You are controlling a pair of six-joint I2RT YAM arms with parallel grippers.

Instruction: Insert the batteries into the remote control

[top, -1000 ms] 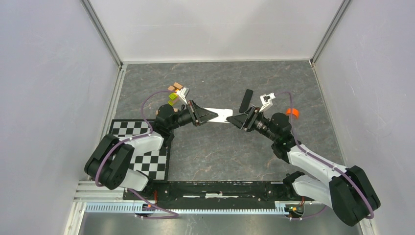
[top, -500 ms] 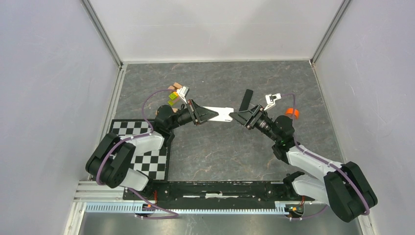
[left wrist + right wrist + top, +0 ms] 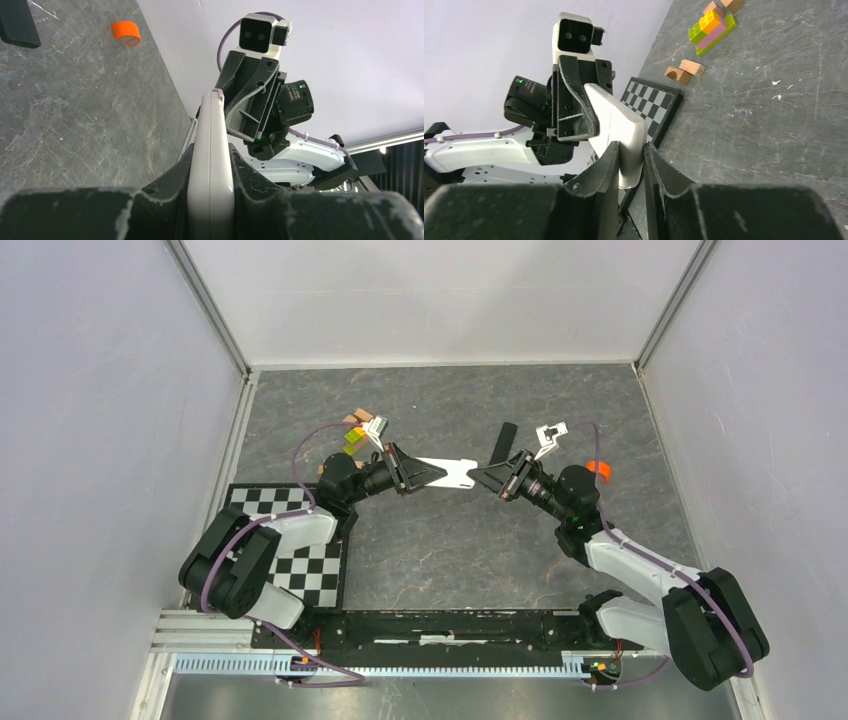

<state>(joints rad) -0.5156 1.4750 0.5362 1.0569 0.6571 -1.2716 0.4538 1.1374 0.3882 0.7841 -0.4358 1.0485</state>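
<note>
The white remote control (image 3: 447,473) is held level above the table's middle, between the two arms. My left gripper (image 3: 412,473) is shut on its left end, and in the left wrist view the remote's thin edge (image 3: 212,145) stands pinched between both fingers. My right gripper (image 3: 484,478) is shut on the opposite end. The right wrist view shows the white tip (image 3: 623,131) squeezed between both pads. The batteries are out of view.
A slim black bar (image 3: 503,445) lies just behind the right gripper. An orange cap (image 3: 598,469) sits by the right arm. Coloured toy bricks (image 3: 355,436) and small wooden blocks (image 3: 684,70) lie at the back left. A checkerboard mat (image 3: 290,540) lies under the left arm.
My right gripper stayed at the remote's free end and its jaws closed on it. The left gripper kept its hold and stayed put.
</note>
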